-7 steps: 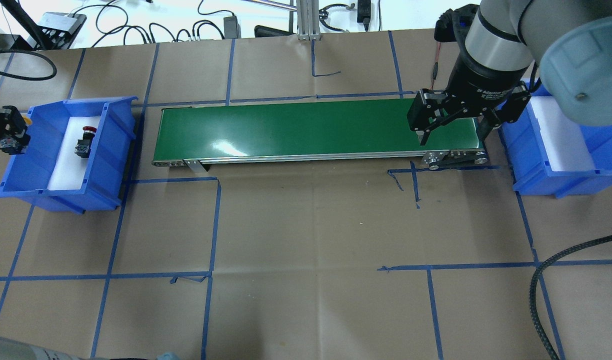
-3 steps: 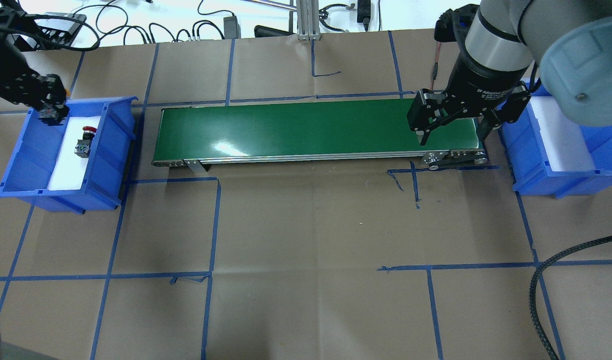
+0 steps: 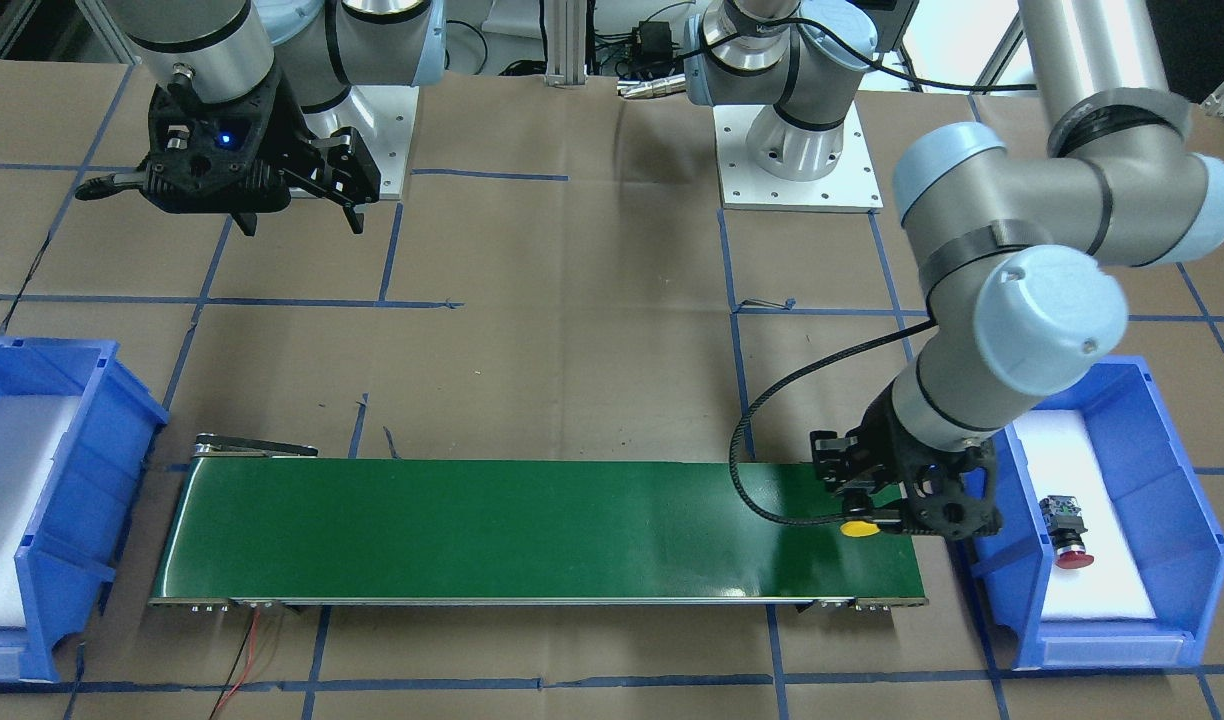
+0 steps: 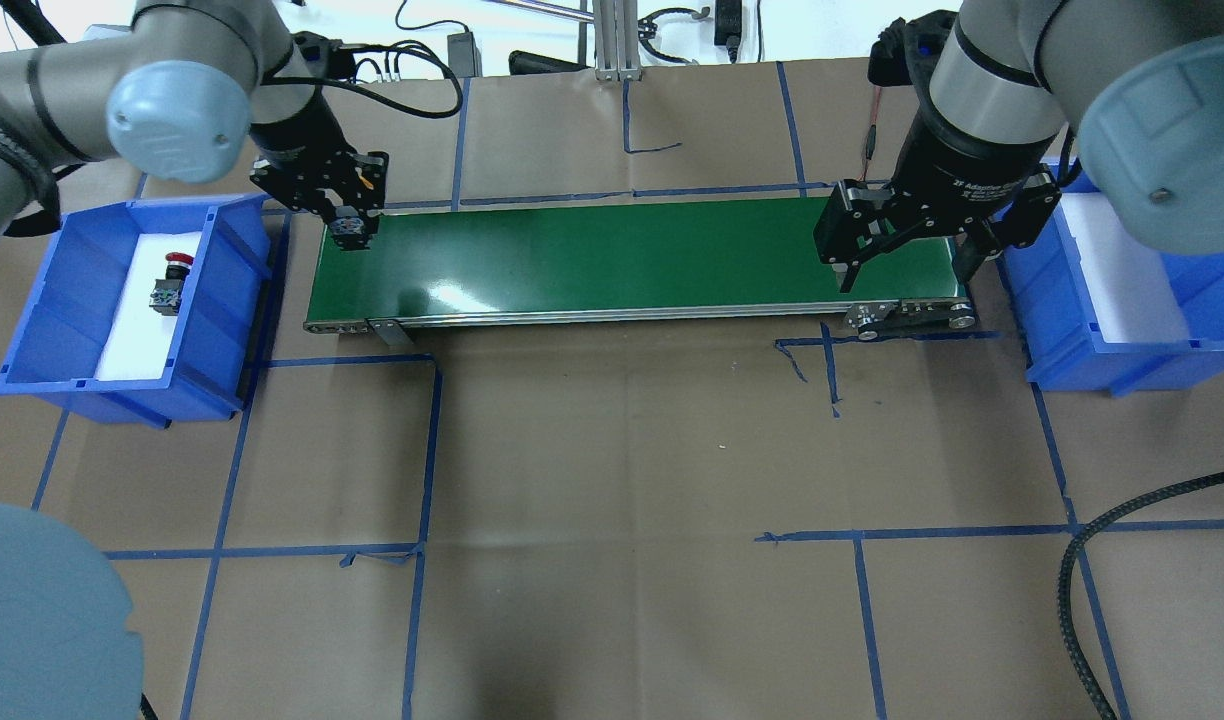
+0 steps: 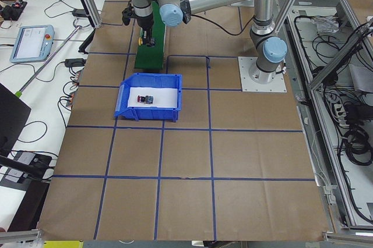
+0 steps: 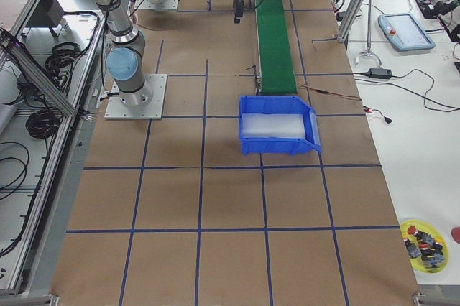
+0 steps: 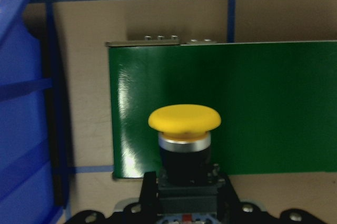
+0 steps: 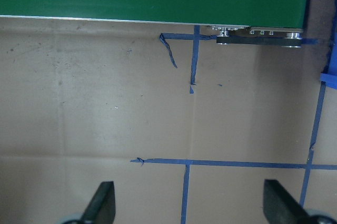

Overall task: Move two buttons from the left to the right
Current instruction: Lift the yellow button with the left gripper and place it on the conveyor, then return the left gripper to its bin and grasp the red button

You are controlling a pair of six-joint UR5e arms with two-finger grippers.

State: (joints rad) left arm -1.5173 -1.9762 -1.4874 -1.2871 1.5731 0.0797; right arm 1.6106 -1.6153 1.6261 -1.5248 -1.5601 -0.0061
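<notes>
My left gripper [image 4: 350, 226] is shut on the yellow button [image 7: 184, 119], holding it on its side just over the left end of the green conveyor belt [image 4: 622, 250]. The front-facing view shows the same yellow cap [image 3: 857, 529] under the left gripper [image 3: 872, 510]. On white foam in the left blue bin [image 4: 230, 250] lies the red button [image 4: 169, 283], on its side, seen again as the red button [image 3: 1064, 527]. My right gripper [image 4: 904, 277] hangs open above the table in front of the belt's right end with nothing between its fingers [image 8: 103, 204].
The right blue bin [image 4: 1072, 345] with white foam stands just past the belt's right end. A black braided cable [image 4: 1097, 560] loops over the table's near right. Brown paper with blue tape lines covers the table in front of the belt.
My left arm has swung from beyond the left bin, over it, to the belt's left end, carrying the yellow button. The right arm and the red button have not moved.
</notes>
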